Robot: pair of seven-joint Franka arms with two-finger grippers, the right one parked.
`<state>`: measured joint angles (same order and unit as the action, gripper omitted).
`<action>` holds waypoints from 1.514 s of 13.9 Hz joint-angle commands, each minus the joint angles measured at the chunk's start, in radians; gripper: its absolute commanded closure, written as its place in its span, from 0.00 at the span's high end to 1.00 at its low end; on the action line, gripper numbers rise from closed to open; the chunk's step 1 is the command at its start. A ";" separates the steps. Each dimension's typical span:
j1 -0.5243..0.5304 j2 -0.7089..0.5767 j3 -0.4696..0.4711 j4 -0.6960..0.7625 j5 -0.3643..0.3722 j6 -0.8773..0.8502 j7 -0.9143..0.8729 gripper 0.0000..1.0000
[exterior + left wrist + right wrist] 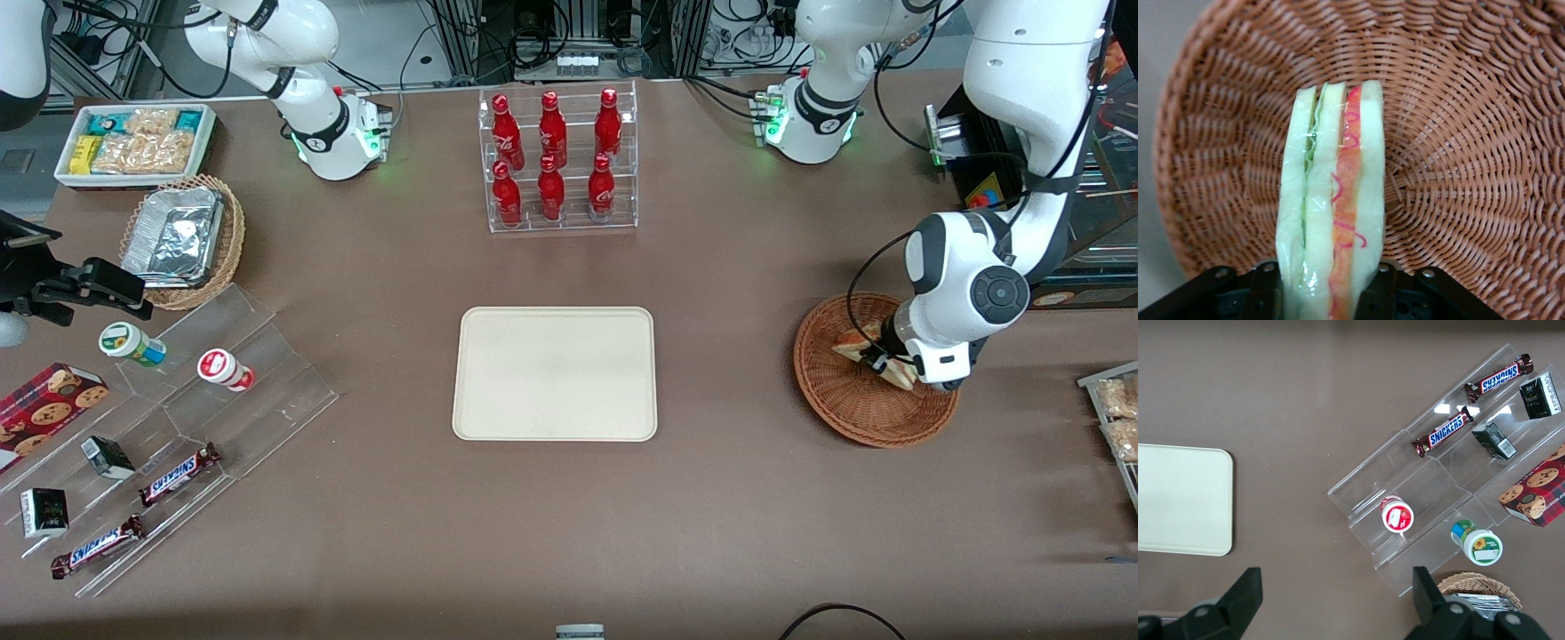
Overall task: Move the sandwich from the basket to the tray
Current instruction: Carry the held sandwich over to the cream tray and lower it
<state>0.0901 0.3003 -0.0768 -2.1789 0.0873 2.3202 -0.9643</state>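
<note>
The sandwich (852,348) (1335,200), a cream wedge with green and red-orange layers, stands on edge inside the reddish-brown wicker basket (853,413) (1471,133) at the working arm's end of the table. My gripper (880,364) (1328,283) reaches down into the basket, one black finger pressed against each bread face, so it is shut on the sandwich. I cannot tell whether the sandwich still touches the basket floor. The cream rectangular tray (555,373) (1178,500) lies bare at the table's middle, well apart from the basket.
A clear rack of red bottles (558,160) stands farther from the front camera than the tray. Toward the parked arm's end are a stepped acrylic shelf (178,418) with snack bars and cups, a tan basket of foil containers (182,240) and a white snack bin (133,142).
</note>
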 commanded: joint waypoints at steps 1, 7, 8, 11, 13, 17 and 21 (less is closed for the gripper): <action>-0.054 -0.064 -0.005 0.088 0.028 -0.170 -0.011 0.25; -0.277 -0.043 -0.008 0.240 0.026 -0.297 0.102 0.25; -0.312 -0.035 -0.006 0.241 0.023 -0.291 0.145 0.25; -0.384 0.019 -0.009 0.298 0.012 -0.288 0.209 0.25; -0.417 0.097 -0.052 0.377 -0.010 -0.280 0.264 0.25; -0.466 0.262 -0.121 0.539 -0.058 -0.205 0.280 0.22; -0.538 0.321 -0.121 0.548 -0.055 -0.107 0.283 0.24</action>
<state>-0.4270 0.5956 -0.2067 -1.6653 0.0402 2.1974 -0.7046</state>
